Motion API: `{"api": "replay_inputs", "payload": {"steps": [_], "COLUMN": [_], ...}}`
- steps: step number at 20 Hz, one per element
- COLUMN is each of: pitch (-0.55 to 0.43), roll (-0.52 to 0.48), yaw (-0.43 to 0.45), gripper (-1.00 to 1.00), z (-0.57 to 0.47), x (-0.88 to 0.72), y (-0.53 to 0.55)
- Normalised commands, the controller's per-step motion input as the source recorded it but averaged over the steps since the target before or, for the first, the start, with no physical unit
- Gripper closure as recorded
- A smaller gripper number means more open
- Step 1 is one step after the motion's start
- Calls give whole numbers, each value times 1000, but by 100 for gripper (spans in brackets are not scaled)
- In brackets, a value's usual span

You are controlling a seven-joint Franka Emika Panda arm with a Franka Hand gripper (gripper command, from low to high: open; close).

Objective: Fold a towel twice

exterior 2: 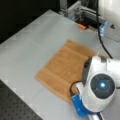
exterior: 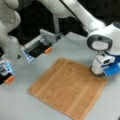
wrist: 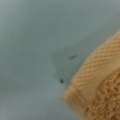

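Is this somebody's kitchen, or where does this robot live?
Probably a robot lab, not a kitchen. The towel lies flat on a plain grey table edged with metal framing, and a perforated black board sits beside it. The gripper is down at the towel's corner.

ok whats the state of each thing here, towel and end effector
towel: spread flat on the grey table, unfolded, one corner in the wrist view
end effector: low at the towel's corner at a front view's right, fingers hidden by the wrist
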Motion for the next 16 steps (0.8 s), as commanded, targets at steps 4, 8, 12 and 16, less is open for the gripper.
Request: {"api": "replay_inputs", "payload": {"steps": [4,8,12,16], "pitch": [-164,-162,-182,-206], "roll": [-83,-86,-82,-72], "yaw": [169,154,159,170], "gripper": [100,100,100,100], "z": [-212,-185,-167,-179], "x": [-223,-225,-219,-190], "y": [-125,-117,-111,-76]}}
